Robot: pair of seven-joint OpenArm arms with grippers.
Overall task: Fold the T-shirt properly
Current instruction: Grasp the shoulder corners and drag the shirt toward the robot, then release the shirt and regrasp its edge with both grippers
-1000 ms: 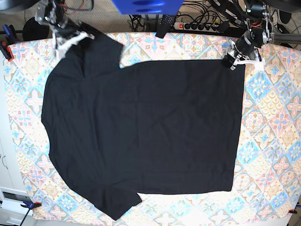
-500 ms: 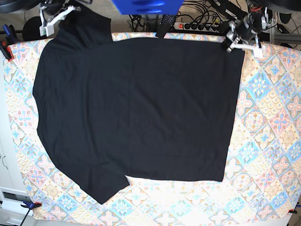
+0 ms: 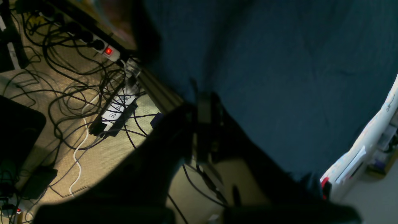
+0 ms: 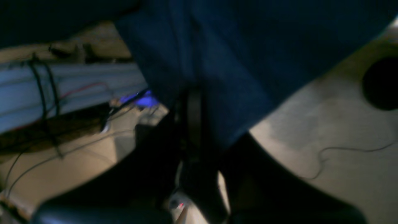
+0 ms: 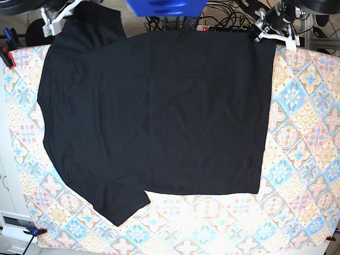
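Note:
The black T-shirt (image 5: 154, 117) lies spread flat over the patterned table (image 5: 303, 133), sleeves toward the left. Its far edge reaches past the table's back edge. My left gripper (image 5: 264, 33) is shut on the shirt's far right corner. In the left wrist view its dark fingers (image 3: 203, 105) pinch the T-shirt (image 3: 279, 62) above the floor. My right gripper (image 5: 56, 18) is shut on the far left sleeve. In the right wrist view it (image 4: 192, 102) clamps a blurred fold of the T-shirt (image 4: 224, 46).
Behind the table, a power strip (image 3: 107, 51) with a lit red switch lies among tangled cables (image 3: 71, 93) on the floor. A blue object (image 5: 164, 6) hangs over the far edge. Clamps (image 5: 6, 53) grip the tablecloth at the left. White furniture (image 3: 357, 155) stands nearby.
Both grippers have pulled the shirt toward the far edge of the table. The whole cloth slid away from the near edge, and its far corners now overhang the back.

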